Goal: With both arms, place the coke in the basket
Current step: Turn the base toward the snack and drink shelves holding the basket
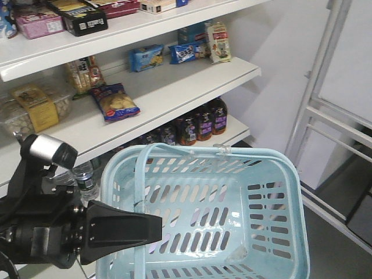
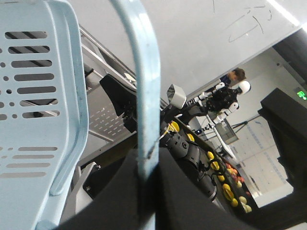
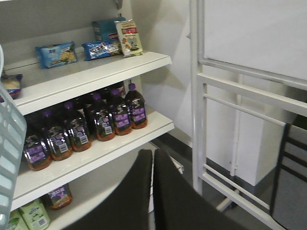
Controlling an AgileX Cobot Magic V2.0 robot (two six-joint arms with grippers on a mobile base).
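The pale blue basket (image 1: 293,174) hangs tilted in front of the shelves, with nothing inside it. My left gripper (image 1: 156,228), a black wedge with a silver cylinder on the arm behind it, is shut on the basket's thin handle (image 1: 141,174). In the left wrist view the handle (image 2: 144,72) runs down between the jaws of the left gripper (image 2: 148,160), with the basket wall (image 2: 38,110) to the left. My right gripper (image 3: 152,152) is shut on nothing, pointing at the lower shelves. Dark bottles with purple labels (image 3: 103,120) stand there; they are not the coke.
White shelves (image 1: 174,87) carry snack packets and boxes above, and the dark bottles (image 1: 200,122) below. A white metal frame (image 1: 325,110) stands to the right. The basket's edge (image 3: 9,143) shows at the left of the right wrist view. Green bottles (image 3: 33,215) sit lowest.
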